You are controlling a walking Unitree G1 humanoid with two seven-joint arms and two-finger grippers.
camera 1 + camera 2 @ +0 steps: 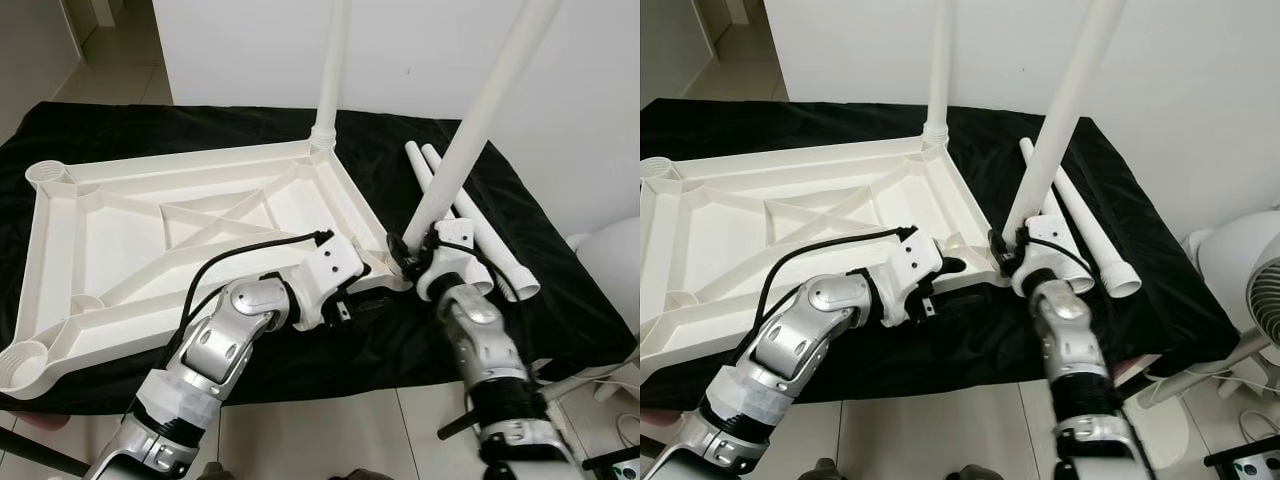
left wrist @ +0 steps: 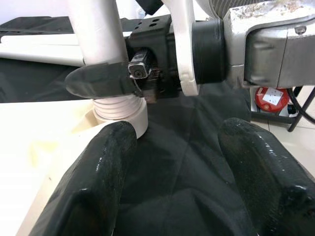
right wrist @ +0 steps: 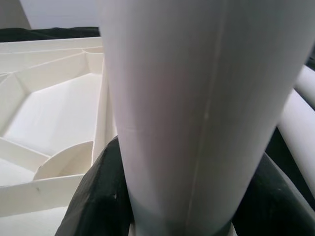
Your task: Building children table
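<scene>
A white plastic table top (image 1: pixel 120 235) lies upside down on a black cloth. One white leg (image 1: pixel 332 70) stands upright in the far right corner socket. A second leg (image 1: pixel 485 115) leans over the near right corner, and my right gripper (image 1: pixel 408 252) is shut on its lower end. In the left wrist view this leg's threaded end (image 2: pixel 118 109) sits at the corner socket. My left gripper (image 1: pixel 362 302) is open just beside that corner, low over the cloth, with nothing between its fingers (image 2: pixel 96 187). Two more legs (image 1: pixel 478 228) lie on the cloth to the right.
The black cloth (image 1: pixel 540 290) covers a low surface whose near edge runs under my arms, with tiled floor (image 1: pixel 330 430) in front. Open sockets (image 1: pixel 50 176) stand at the table top's left corners. A white fan (image 1: pixel 1245 275) stands at the right, and a white wall is behind.
</scene>
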